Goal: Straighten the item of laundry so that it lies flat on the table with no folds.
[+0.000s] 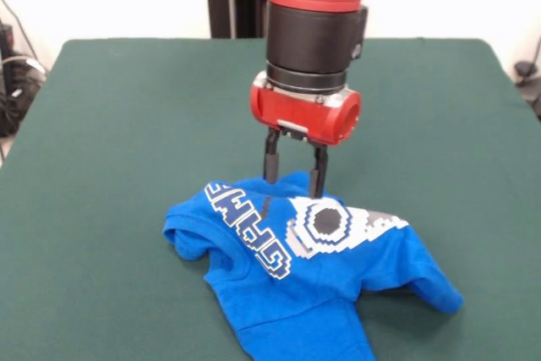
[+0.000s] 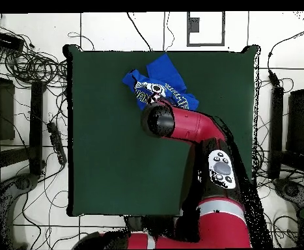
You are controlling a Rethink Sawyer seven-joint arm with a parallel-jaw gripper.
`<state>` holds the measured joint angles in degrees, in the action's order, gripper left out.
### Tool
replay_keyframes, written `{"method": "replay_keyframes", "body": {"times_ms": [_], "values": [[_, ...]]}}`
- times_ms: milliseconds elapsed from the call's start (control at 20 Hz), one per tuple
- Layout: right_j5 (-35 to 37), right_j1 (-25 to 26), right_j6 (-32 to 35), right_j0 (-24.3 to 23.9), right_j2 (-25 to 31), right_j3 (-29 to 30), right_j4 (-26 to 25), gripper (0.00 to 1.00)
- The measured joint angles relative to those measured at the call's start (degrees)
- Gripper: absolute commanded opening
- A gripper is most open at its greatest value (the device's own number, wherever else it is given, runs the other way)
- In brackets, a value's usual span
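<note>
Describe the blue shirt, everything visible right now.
The T-shirt is bright blue soft cloth with a white-grey pixel controller print and outlined lettering. It lies crumpled, folded over itself so the print is bent, one sleeve sticking out to the picture's right in the front view. It sits on the green table near the edge away from the robot's base. The open gripper stands at its upper fold, fingertips a little above the cloth.

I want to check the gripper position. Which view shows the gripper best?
The front view: the gripper shows fully, fingers apart, tips above the T-shirt's far edge. In the overhead view the arm hides it.
</note>
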<state>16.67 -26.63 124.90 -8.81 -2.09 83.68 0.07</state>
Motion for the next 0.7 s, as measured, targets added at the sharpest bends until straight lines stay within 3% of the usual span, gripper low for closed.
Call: {"method": "replay_keyframes", "body": {"times_ms": [700], "values": [[-2.9,4.4,0.0,1.2,0.0,0.3,0.0,1.0]]}}
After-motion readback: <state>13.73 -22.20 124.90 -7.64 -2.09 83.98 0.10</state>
